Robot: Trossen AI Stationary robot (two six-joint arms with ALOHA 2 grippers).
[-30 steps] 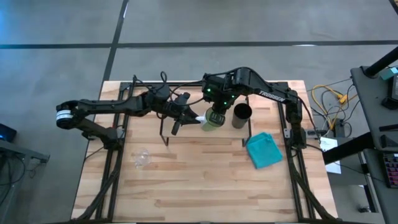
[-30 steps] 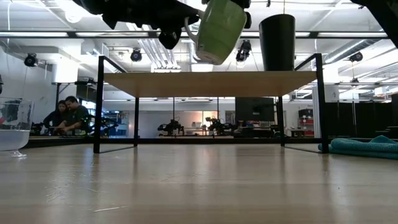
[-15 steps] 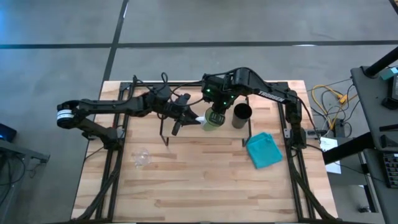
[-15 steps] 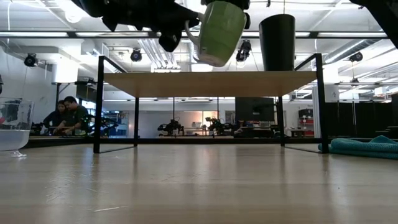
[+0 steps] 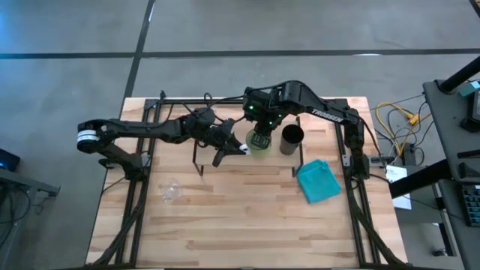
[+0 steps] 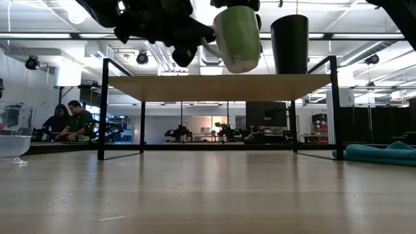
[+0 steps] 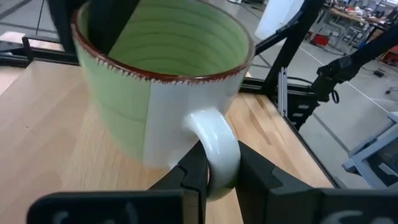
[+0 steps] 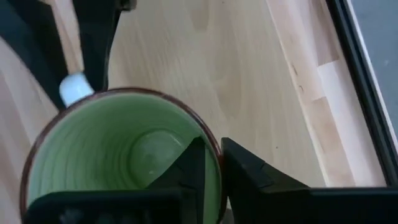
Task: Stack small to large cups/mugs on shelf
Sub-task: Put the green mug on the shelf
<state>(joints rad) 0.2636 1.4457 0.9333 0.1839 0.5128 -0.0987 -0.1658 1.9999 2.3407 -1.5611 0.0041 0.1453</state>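
Observation:
A light-green mug (image 5: 259,142) with a white handle hangs tilted just above the shelf (image 6: 221,86), and both grippers hold it. My left gripper (image 5: 238,147) is shut on its handle. My right gripper (image 5: 260,139) is shut on its rim from above. The mug also shows in the low view (image 6: 237,38). A black cup (image 5: 292,139) stands upright on its base at the shelf's right end, also seen in the low view (image 6: 290,44). A small clear glass cup (image 5: 172,190) stands on the table at the front left. My left gripper pinches the mug's white handle (image 7: 214,146) between its two fingers (image 7: 193,171), coming about level from the table's left. The mug is lifted clear of the shelf and tilted. My right gripper pinches the mug's rim (image 8: 210,144), one finger (image 8: 189,165) inside the mug and one outside. The fingers point down from above.
A blue cloth (image 5: 318,181) lies on the table right of the shelf. The shelf's thin black legs (image 6: 102,110) stand on the tabletop. Bare shelf board (image 5: 225,159) lies left of the mug. People sit in the room beyond the table (image 6: 71,120).
My left gripper has barely moved, still holding the handle. The mug has shifted a little right, toward the black cup, and tipped the other way, its base now swung toward the right. Both grippers have kept hold.

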